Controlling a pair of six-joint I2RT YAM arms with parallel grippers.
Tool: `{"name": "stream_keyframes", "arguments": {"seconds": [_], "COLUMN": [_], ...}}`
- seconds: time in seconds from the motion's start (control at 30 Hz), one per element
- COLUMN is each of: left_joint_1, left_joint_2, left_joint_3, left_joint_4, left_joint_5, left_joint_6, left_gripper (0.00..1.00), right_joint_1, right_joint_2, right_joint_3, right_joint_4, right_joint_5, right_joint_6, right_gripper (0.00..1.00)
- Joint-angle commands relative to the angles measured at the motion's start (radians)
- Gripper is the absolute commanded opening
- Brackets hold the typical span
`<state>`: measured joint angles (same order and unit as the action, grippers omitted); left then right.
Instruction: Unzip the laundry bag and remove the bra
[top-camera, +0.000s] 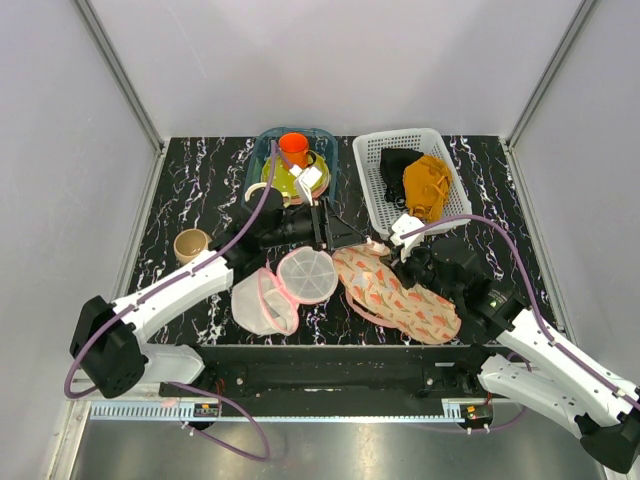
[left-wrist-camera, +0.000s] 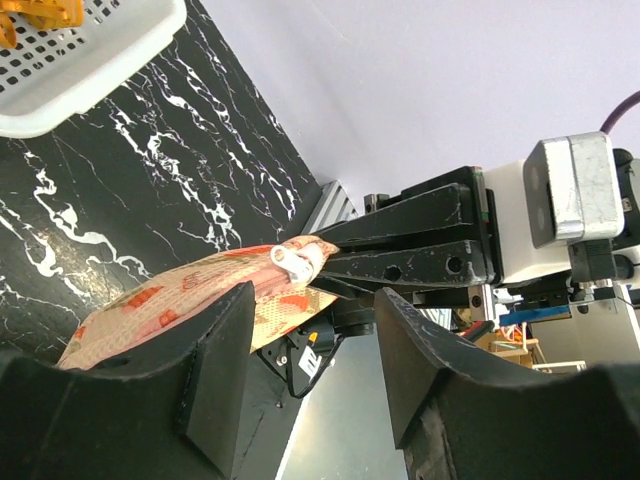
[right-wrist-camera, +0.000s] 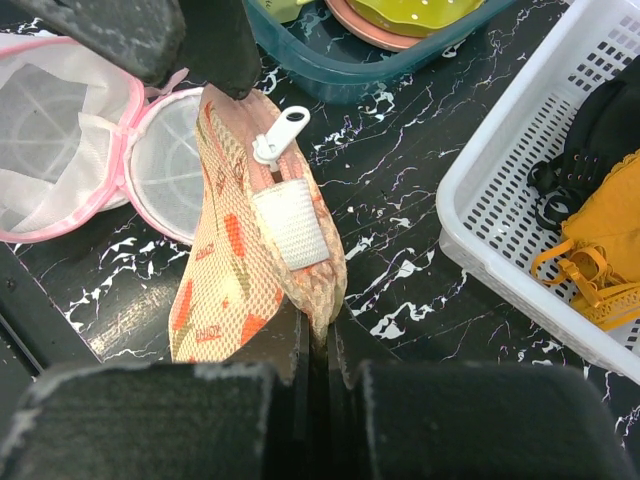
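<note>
The bag (top-camera: 400, 298) lies at centre right of the overhead frame on the table (top-camera: 195, 185); its long peach body runs flat toward the lower right and its upper-left end is lifted. The zip looks closed along all of the edge that shows, so the bra is presumably inside; it cannot be seen. The zip pull (right-wrist-camera: 281, 134) stands free at the raised tip, upper centre of the right wrist frame, just above a white tab (right-wrist-camera: 290, 228).

The right gripper (right-wrist-camera: 318, 345) is pressed together on the fabric just below that tab; this seemingly anchors the end and holds the zip edge up and taut, so the slider has something to run against. The left gripper (left-wrist-camera: 310, 320) is spread; in its own frame the pull shows between its fingers and a little beyond their tips, not yet pinched, lined up as if for a grasp. By this, unzipping has not begun and taking the pull is the step in hand; the pull is small and loose, so a close may miss it or catch fabric instead.

The mesh pouch (top-camera: 285, 290) lies just left of the bag; the basket (right-wrist-camera: 470, 215), with black and mustard garments, sits at the upper right, apart from the work.
</note>
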<state>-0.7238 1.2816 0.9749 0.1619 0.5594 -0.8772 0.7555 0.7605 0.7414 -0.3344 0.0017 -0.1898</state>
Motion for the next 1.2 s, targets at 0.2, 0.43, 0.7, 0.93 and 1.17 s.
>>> {"name": "stream_keyframes", "arguments": {"seconds": [0.2, 0.43, 0.7, 0.93, 1.17], "left_joint_1": [0.006, 0.006, 0.006, 0.006, 0.006], "left_joint_2": [0.076, 0.117, 0.108, 0.110, 0.107], "left_joint_3": [0.027, 0.010, -0.002, -0.015, -0.016], "left_joint_4": [0.083, 0.227, 0.249, 0.252, 0.252], "left_joint_5": [0.019, 0.072, 0.096, 0.094, 0.097], "left_joint_6": [-0.038, -0.121, -0.132, -0.131, -0.129], "left_gripper": [0.59, 0.50, 0.38, 0.31, 0.24], "right_joint_1": [0.005, 0.005, 0.005, 0.007, 0.005], "right_joint_2": [-0.015, -0.020, -0.013, -0.012, -0.012], "right_joint_3": [0.013, 0.010, 0.007, 0.004, 0.004], "right_joint_4": [0.077, 0.075, 0.078, 0.080, 0.078], "right_joint_5": [0.003, 0.012, 0.026, 0.038, 0.043], "right_joint_6": [-0.003, -0.003, -0.010, -0.014, -0.014], "right_gripper": [0.00, 0.00, 0.00, 0.00, 0.00]}}
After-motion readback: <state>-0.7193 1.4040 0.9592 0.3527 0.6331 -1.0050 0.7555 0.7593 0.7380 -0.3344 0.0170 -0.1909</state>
